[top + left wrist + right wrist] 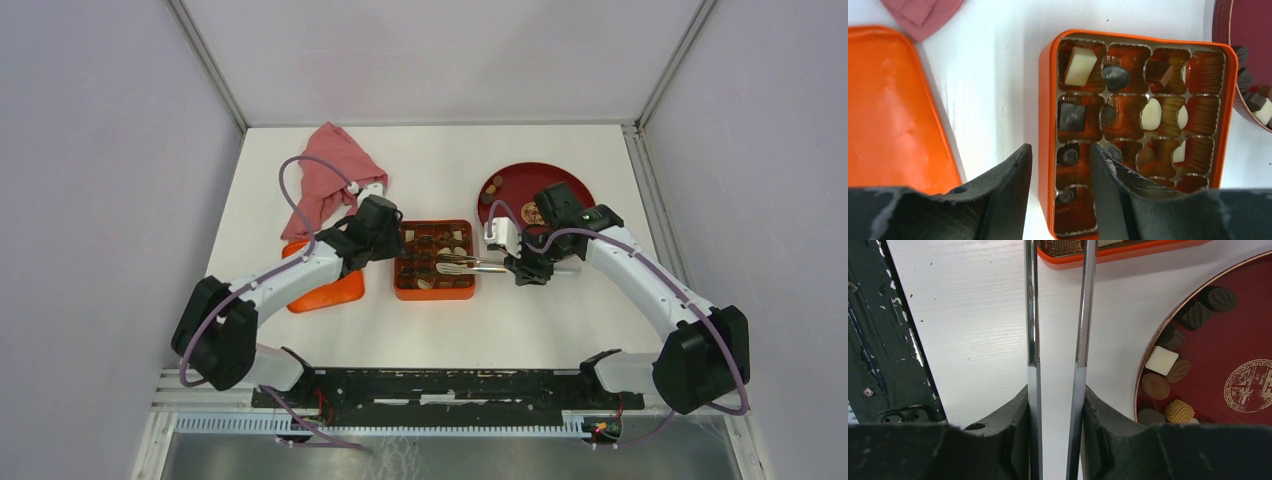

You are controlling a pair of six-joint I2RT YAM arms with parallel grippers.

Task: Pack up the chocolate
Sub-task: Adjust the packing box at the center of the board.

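**Tongs over the box, loose chocolate waiting at the right**

The right tool (1055, 390) is clamped on steel tongs (1032, 315), whose long axis runs straight ahead of it to the orange box (1128, 252). Whether the tips carry a piece cannot be told. Loose chocolate (1161, 360) lies to this tool's right, just inside the rim of the red plate (1238, 330), making the right arm the nearer. Bare counter (973, 330) separates plate and box. Farther on, the left tool (1060, 149) stands with jaws apart astride one box wall; some cells toward the plate look unfilled.
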